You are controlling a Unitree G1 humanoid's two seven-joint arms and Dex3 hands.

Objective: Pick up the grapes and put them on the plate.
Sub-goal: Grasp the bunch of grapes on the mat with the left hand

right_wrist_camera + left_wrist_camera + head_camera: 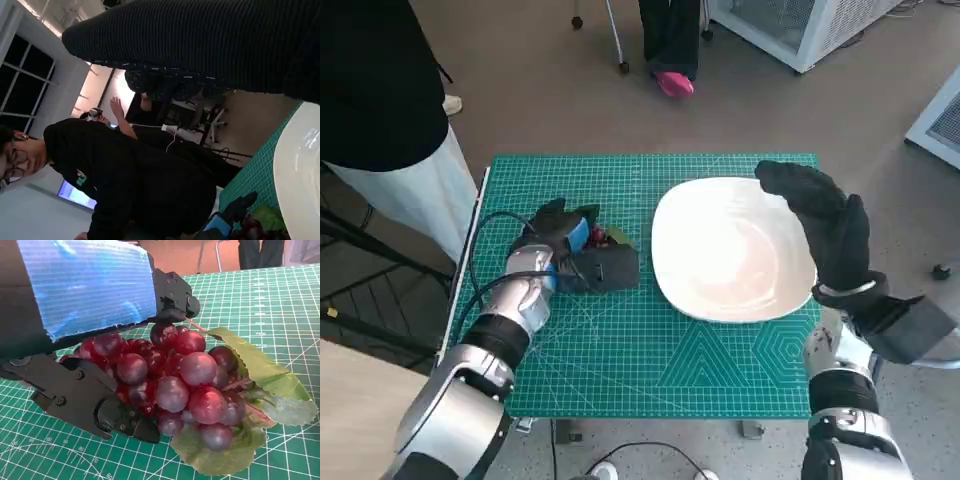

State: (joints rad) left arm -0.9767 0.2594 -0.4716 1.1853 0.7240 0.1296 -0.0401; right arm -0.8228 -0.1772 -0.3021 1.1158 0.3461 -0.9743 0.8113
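Observation:
A bunch of dark red grapes [611, 238] with green leaves lies on the green mat, just left of the white plate [720, 255]. My left hand [568, 248] is down on the bunch. In the left wrist view its black fingers [172, 297] press the grapes [182, 377] from one side and the thumb [100, 407] from the other, while the bunch still rests on the mat. My gloved right hand [827, 225] hangs open above the plate's right rim, holding nothing. The right wrist view shows the glove [200, 45], the plate's edge [300, 175] and the grapes [255, 229] far off.
The green cutting mat [650, 370] covers the small table. A black cable [485, 235] loops by my left wrist. A person in black [370, 90] stands at the table's left; another person's foot in a pink shoe [673, 83] is beyond the far edge. White cabinets [790, 25] stand behind.

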